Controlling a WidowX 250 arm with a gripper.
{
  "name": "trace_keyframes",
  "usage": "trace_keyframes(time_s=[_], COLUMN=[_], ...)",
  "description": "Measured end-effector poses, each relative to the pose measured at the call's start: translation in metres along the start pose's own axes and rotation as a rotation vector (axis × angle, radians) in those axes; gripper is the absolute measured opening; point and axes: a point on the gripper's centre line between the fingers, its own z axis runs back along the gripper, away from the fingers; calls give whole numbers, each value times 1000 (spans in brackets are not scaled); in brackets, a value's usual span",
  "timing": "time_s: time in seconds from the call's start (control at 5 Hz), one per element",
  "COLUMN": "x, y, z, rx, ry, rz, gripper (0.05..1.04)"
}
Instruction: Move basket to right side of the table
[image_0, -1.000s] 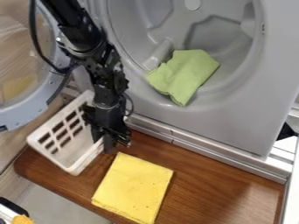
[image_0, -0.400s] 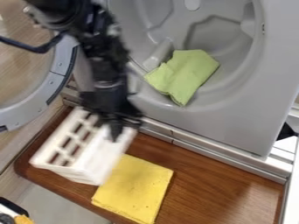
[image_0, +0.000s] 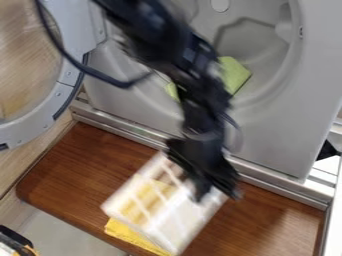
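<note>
No text, label, brand, number or sign can be read — none at all.
</note>
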Motion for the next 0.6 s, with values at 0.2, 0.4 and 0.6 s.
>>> trace_keyframes(time_s=[0.2,0.4,0.6], x=[13,15,15], y=[-35,-39,-39], z=[-19,-20,-19], rx=[-87,-102,-137], ry=[-33,-52,-50], rz=[-32,-77,-129], gripper=[88,88,122])
